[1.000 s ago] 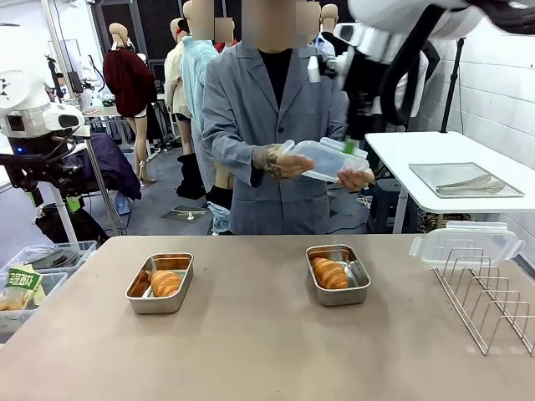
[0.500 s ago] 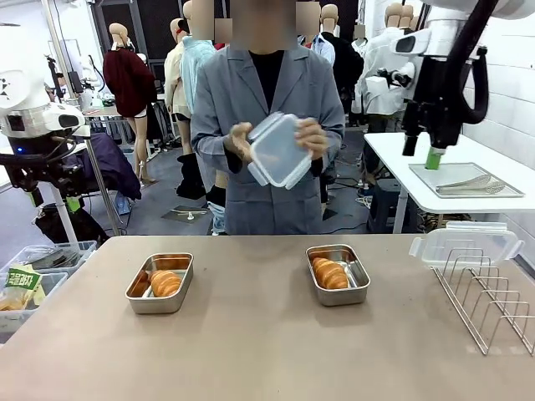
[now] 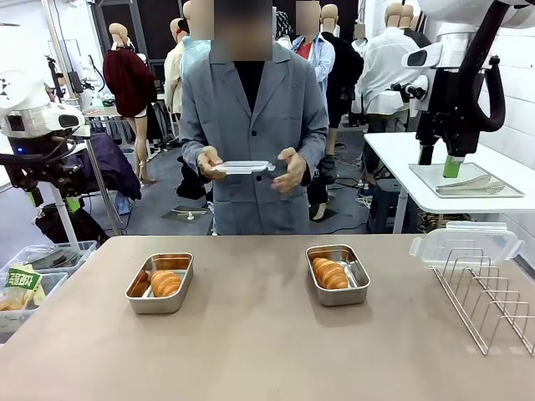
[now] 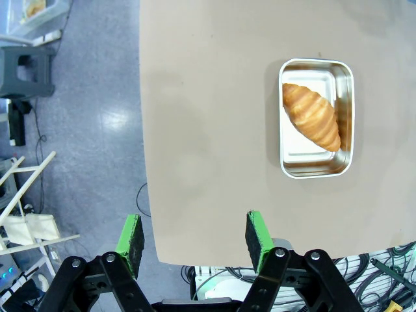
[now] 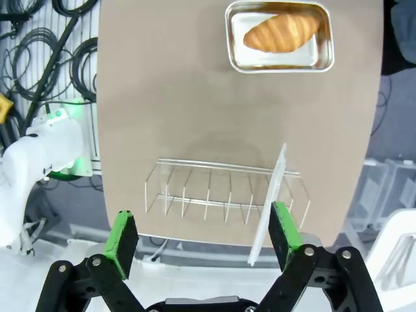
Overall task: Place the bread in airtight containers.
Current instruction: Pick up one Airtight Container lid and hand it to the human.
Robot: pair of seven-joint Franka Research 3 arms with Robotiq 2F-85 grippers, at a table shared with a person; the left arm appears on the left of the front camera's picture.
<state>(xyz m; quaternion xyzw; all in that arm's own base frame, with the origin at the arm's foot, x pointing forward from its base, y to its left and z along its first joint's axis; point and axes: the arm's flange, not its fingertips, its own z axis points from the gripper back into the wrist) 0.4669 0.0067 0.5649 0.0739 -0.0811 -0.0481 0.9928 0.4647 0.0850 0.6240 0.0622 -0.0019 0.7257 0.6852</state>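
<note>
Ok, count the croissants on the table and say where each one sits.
2. One croissant lies in the left steel pan, the other croissant in the right pan; none look hidden.

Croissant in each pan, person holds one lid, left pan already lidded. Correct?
No. The left pan is uncovered, its croissant bare, as the front view shows. The right pan is open too. A croissant in each pan and the person holding one lid are right.

Tan worktop [image 3: 251, 351]: two open steel pans sit well apart toward the far edge, left pan [image 3: 160, 283] left of centre, right pan [image 3: 338, 275] right of centre. Wire rack [image 3: 489, 292] at right edge.
</note>
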